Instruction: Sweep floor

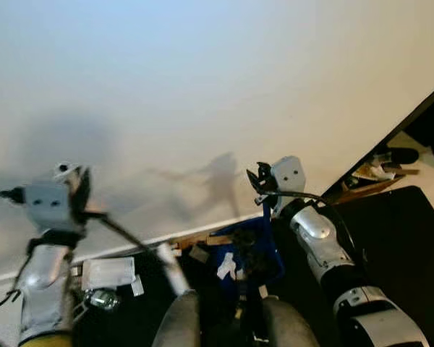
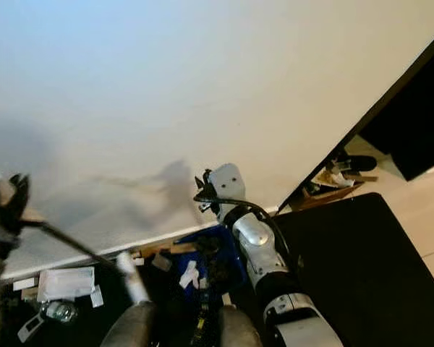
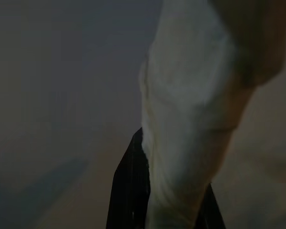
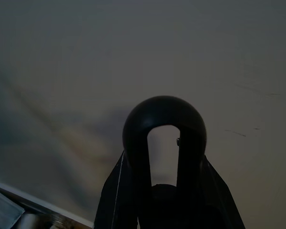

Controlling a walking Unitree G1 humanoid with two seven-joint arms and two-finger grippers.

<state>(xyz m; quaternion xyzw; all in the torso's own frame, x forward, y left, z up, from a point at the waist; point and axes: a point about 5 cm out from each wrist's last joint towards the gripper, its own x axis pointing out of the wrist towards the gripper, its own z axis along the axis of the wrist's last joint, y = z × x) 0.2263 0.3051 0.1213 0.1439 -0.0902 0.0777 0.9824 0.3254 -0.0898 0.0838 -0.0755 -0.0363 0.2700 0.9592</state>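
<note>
My left gripper (image 1: 81,194) is raised at the left, shut on a broom handle (image 1: 126,232) that slants down toward the floor and ends in a pale thick section (image 1: 171,270). In the left wrist view a pale shaft (image 3: 181,143) sits between the black fingers (image 3: 126,191). At the centre, my right gripper (image 1: 261,181) is shut on the black loop-ended handle (image 4: 164,119) of a blue dustpan (image 1: 269,249). The pan rests on the floor by the wall and holds a white paper scrap (image 1: 226,265) and dark debris.
A white wall (image 1: 202,87) with a baseboard stands close ahead. A white packet (image 1: 107,273), a clear bottle (image 1: 101,298) and wood scraps (image 1: 199,240) lie on the dark floor. A dark doorway with clutter (image 1: 376,173) opens at the right. My knees (image 1: 181,322) show below.
</note>
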